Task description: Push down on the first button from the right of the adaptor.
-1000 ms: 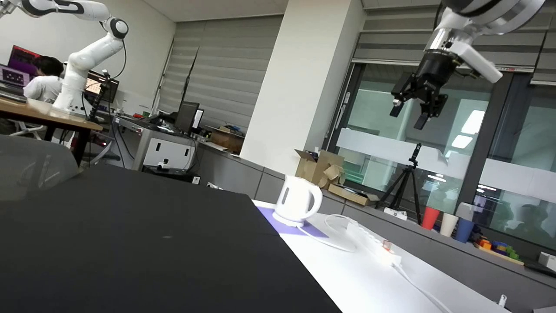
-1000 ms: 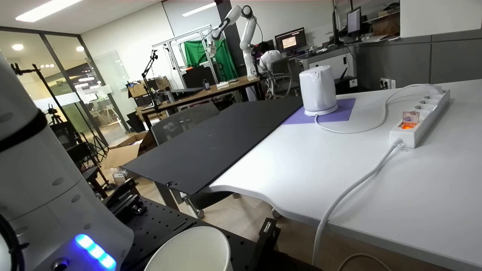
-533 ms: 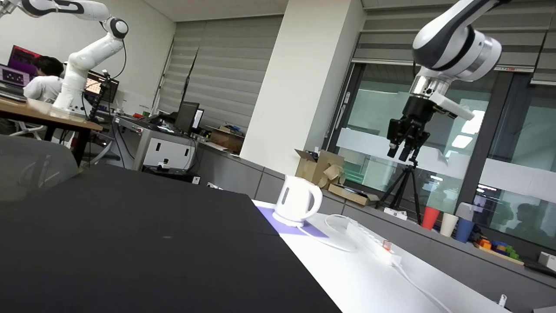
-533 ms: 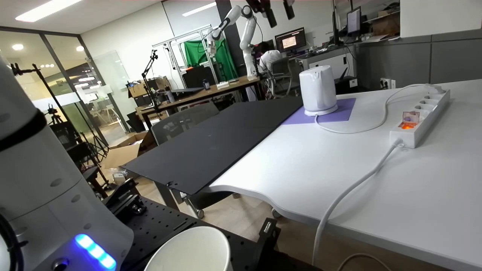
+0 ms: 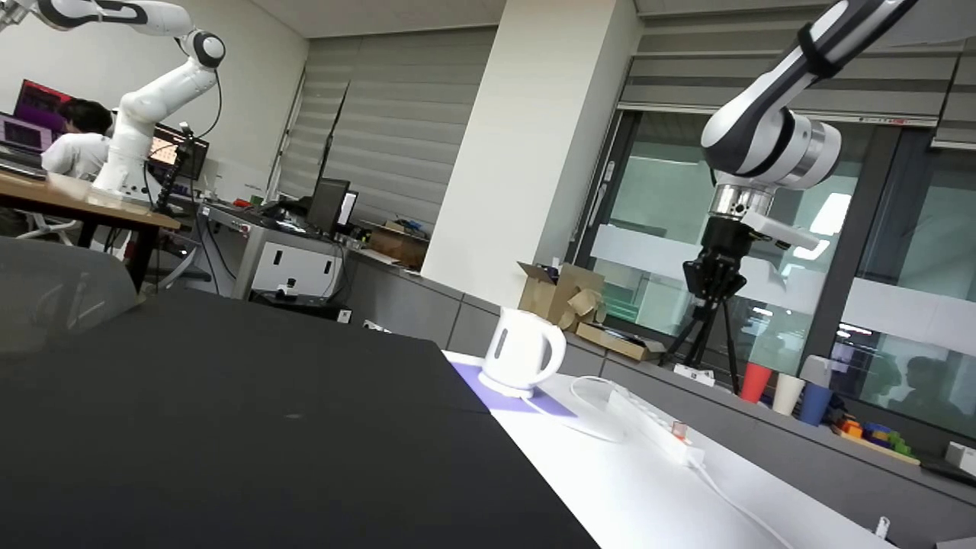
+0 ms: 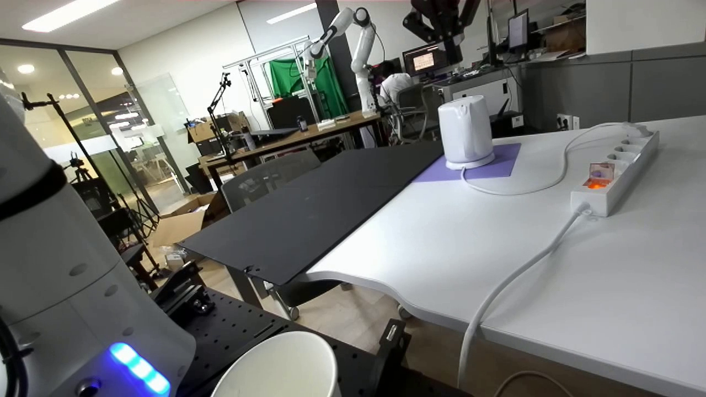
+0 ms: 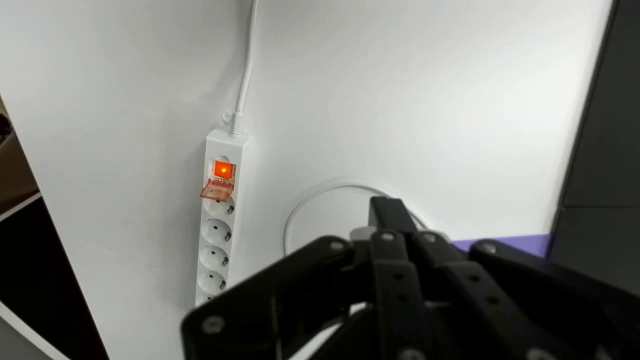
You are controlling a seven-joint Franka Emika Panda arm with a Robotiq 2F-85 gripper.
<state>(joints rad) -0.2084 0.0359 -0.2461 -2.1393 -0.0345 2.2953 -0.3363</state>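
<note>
Touching each other, the jaws hang high and to one side of the adaptor (image 7: 217,218) on the white surface (image 7: 425,100). On the adaptor, a raised flap (image 7: 218,191) stands beside the lit button (image 7: 223,170); a press veering toward the sockets (image 7: 216,231) could snag the flap.

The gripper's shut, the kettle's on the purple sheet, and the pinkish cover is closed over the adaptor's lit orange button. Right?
No: the wrist view shows that pinkish cover flipped open, with the lit orange button on the adaptor exposed. The gripper is indeed shut, and the kettle stands on the purple sheet.
</note>
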